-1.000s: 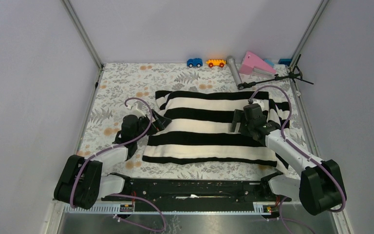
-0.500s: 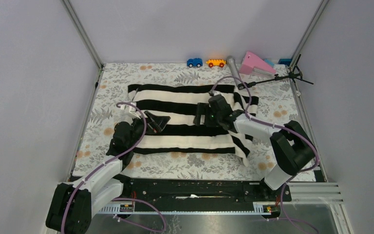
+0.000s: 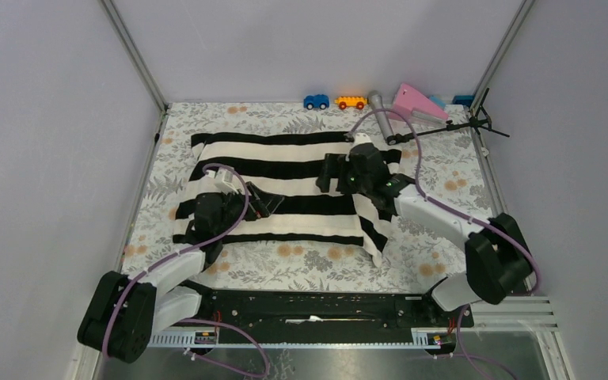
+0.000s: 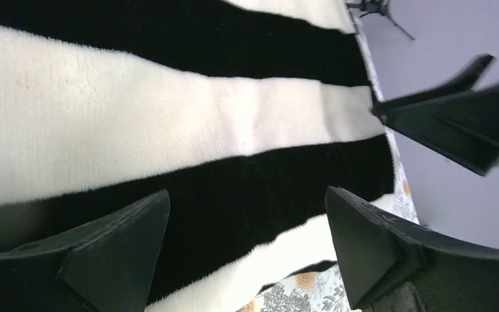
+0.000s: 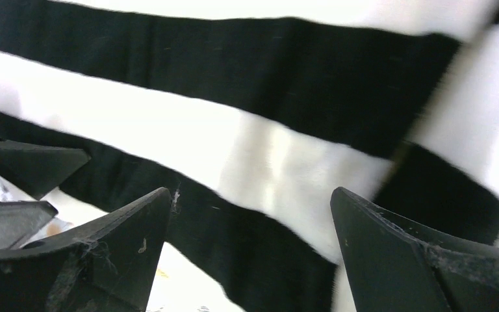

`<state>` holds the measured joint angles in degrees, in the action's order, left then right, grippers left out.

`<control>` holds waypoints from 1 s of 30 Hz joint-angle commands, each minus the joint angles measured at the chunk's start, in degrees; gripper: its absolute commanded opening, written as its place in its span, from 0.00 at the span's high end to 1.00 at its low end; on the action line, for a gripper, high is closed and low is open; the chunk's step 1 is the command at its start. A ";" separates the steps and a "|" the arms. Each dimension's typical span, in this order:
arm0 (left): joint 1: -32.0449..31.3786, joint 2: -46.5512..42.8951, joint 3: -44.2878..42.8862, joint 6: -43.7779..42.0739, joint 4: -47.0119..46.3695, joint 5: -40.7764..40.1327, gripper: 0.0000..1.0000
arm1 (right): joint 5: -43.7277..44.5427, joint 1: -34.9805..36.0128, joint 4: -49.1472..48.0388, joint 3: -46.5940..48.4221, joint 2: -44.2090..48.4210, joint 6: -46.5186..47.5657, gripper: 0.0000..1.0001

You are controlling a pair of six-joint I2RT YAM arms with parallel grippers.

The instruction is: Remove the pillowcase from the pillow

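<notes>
The black and white striped pillowcase lies across the middle of the floral table cloth, with a loose flap trailing off at its near right. It lies flat, with no pillow inside it. My left gripper is open over the pillowcase's near left part; in the left wrist view its jaws stand wide apart over the stripes. My right gripper is open over the pillowcase's right half; in the right wrist view its jaws are wide apart over the stripes, holding nothing.
A blue toy car, an orange toy car, a grey cylinder, a pink wedge and a black tripod lie along the back edge. Metal frame posts stand at the back corners.
The pillowcase has shifted to the left and toward the back. My right gripper has moved left with it, the right arm reaching far over the middle. A flap now trails at the near right.
</notes>
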<state>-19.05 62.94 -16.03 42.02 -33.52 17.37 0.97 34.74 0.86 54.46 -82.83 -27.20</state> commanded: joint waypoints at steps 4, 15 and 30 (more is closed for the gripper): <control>-0.73 16.14 -13.57 -2.48 15.28 -6.87 0.02 | 9.30 -3.03 -6.13 -12.36 10.14 2.89 0.00; 3.13 13.45 -15.88 5.25 34.48 -39.92 0.02 | 12.94 -3.01 -20.23 -26.01 14.50 1.12 0.01; -19.99 1.15 -9.70 -15.89 7.02 -20.33 0.11 | 8.80 -3.02 -23.34 -29.40 16.78 0.27 0.11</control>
<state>-31.88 63.31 -23.86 34.63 -19.40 -4.40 10.17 31.62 -19.33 26.57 -68.18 -26.85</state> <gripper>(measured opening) 0.894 0.910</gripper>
